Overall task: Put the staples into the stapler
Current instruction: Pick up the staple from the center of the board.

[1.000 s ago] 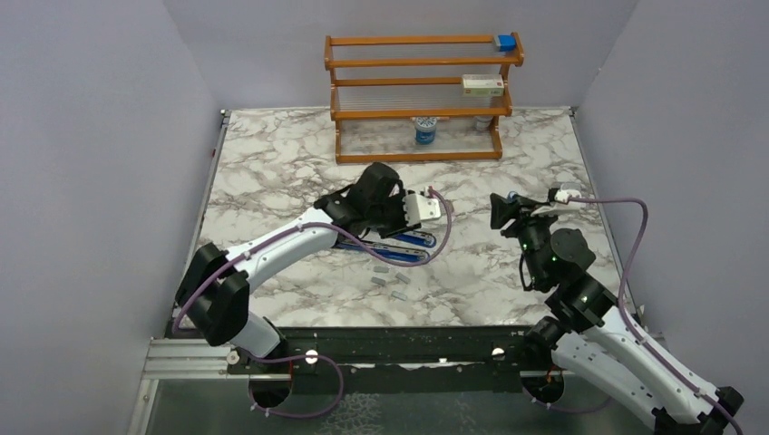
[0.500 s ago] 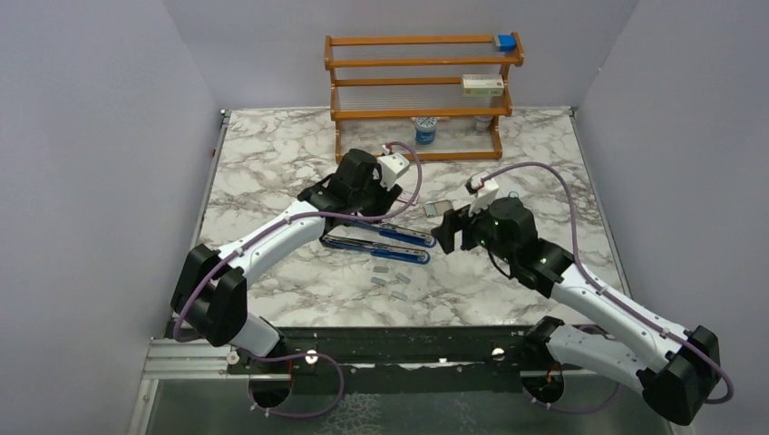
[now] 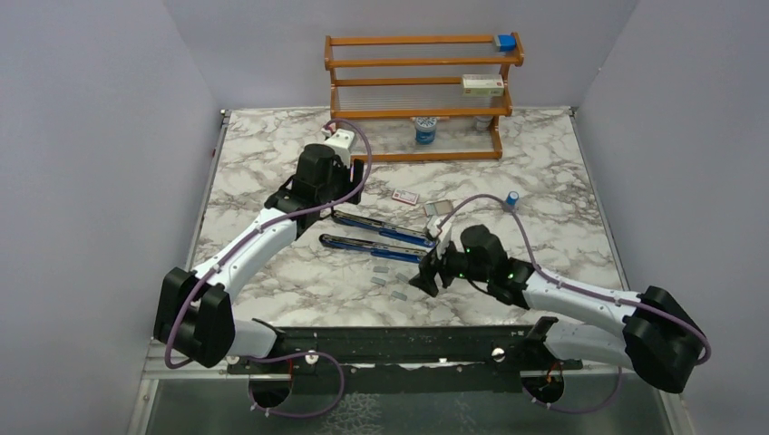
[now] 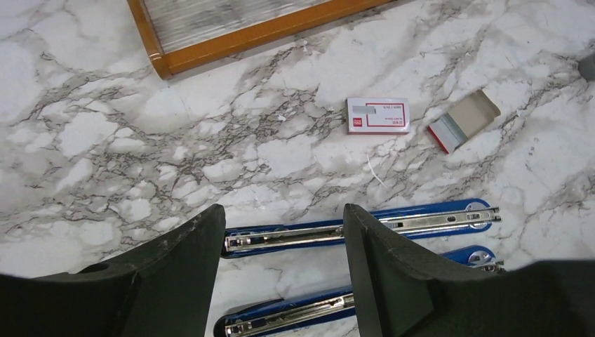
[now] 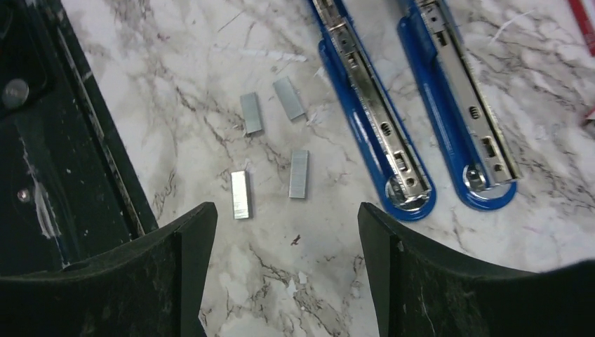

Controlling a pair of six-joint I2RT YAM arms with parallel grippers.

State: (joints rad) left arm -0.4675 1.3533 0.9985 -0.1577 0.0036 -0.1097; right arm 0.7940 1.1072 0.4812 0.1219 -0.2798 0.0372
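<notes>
Marble with grey swirls covers the counter (image 3: 272, 172), and a wooden rack (image 3: 417, 136) stands at its 12 o'clock edge. Two staplers lie in the middle. They are blue and opened out flat, and lie side by side with shiny metal showing on top. I can see no strip in the metal channels.

The staples (image 5: 299, 173) are four small silver strips. They lie loose on the counter at 6 o'clock of the staplers, near them but not touching them. A pink-and-white box (image 4: 377, 115) and a little grey tray (image 4: 464, 119) lie at 1 o'clock of the staplers.

The right gripper (image 5: 286, 210) hangs just beside the staples, on their 3 o'clock side in the top view. Its jaws are wide apart and it holds nothing. The left gripper (image 4: 281, 210) hangs over the staplers' 9 o'clock end. Its jaws are apart too, and they hold nothing. It does not touch the staplers.

I think the step now is picking up one strip. The staplers are open and ready, but nothing is loaded yet. The next move calls for the right gripper to go down, put one finger on each long side of a strip, and close softly. The strips are thin and flat, so one may slip away or snap. The left gripper may need to steady a stapler so it does not slide.
</notes>
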